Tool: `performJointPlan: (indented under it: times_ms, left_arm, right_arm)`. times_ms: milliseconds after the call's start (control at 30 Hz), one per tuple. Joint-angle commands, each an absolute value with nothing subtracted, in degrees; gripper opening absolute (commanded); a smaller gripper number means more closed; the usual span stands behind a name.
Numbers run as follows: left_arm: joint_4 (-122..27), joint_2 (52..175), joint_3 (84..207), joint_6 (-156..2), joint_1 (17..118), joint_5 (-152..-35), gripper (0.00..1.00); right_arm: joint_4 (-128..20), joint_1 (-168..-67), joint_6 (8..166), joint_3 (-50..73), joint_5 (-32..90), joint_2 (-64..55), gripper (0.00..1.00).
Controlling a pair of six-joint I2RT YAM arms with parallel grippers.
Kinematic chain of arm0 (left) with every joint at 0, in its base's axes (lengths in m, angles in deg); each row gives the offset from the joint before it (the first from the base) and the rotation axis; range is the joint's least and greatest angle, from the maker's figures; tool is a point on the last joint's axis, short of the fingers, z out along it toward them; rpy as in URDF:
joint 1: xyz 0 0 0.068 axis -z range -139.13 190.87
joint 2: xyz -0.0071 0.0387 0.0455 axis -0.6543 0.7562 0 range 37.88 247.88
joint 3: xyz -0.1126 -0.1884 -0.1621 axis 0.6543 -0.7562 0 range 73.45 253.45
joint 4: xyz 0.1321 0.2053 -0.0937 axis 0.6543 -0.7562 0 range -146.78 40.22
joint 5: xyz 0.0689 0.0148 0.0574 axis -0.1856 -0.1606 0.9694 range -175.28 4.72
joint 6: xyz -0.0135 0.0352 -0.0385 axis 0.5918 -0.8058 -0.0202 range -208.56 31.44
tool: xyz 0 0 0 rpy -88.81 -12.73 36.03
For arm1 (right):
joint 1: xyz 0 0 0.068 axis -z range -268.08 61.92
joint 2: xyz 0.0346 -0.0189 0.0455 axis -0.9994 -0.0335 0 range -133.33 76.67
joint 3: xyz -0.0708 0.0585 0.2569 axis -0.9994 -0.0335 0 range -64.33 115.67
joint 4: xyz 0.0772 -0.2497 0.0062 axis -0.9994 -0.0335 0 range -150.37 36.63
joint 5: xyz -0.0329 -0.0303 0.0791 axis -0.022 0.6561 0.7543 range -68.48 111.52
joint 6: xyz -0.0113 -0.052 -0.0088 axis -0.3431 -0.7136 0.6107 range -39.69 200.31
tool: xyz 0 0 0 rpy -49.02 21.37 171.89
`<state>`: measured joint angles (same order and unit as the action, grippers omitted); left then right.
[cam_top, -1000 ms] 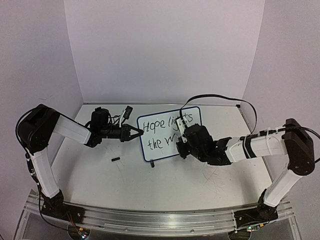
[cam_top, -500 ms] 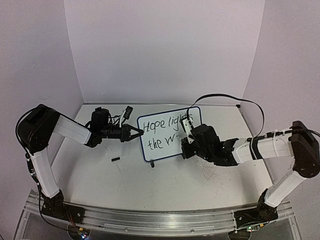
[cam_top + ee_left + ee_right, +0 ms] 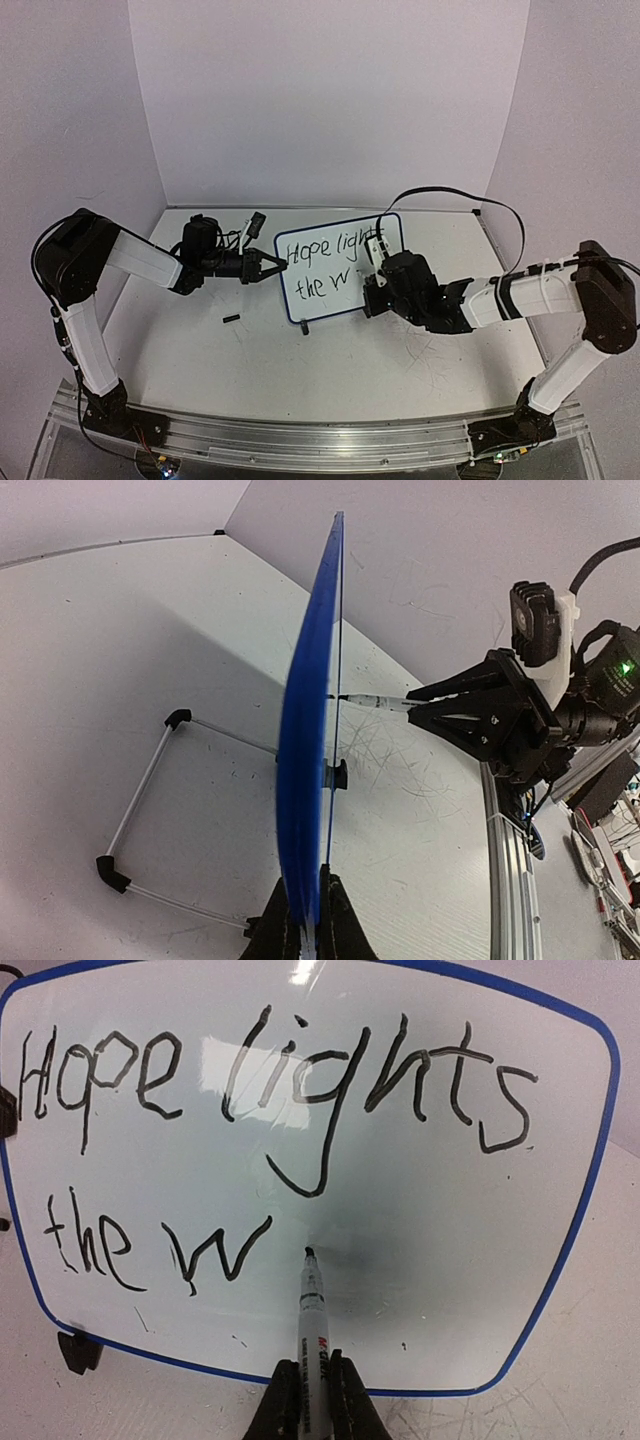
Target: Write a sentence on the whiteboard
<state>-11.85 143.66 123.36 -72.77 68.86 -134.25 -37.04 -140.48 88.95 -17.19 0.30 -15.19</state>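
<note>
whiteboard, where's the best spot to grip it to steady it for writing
Pinch the whiteboard by its thin left edge, edge-on from the left: it stands near upright on its wire stand, and that leaves its face free for the marker. The left gripper pinches there.

A glossy, smooth face, with glare reflected in it, is shown by the whiteboard (image 3: 420, 1240). The counter (image 3: 330, 370) is seen matt and scratched. Smooth plastic is suggested by the marker (image 3: 313, 1310).

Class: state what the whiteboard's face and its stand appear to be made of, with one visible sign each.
Whiteboard face: glossy coated surface, likely plastic or enamel; it mirrors a light glare. Stand: thin pale rod, probably metal wire, with black caps, rubber or plastic.
</note>
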Motion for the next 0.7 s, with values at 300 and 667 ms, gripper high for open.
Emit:
performJointPlan:
  times_ms: [300, 667]
  left_arm:
    - [-17.81, 144.06, 123.4, -77.14, 69.7, -131.51, 0.0]
    - [-17.9, 144.05, 123.46, -77.14, 69.7, -131.45, 0.0]
  right_arm:
    - [-34.02, -140.29, 87.78, -15.0, -0.46, -16.46, 0.0]
    - [-35.72, -140.91, 87.07, -14.73, 3.53, -17.89, 0.0]
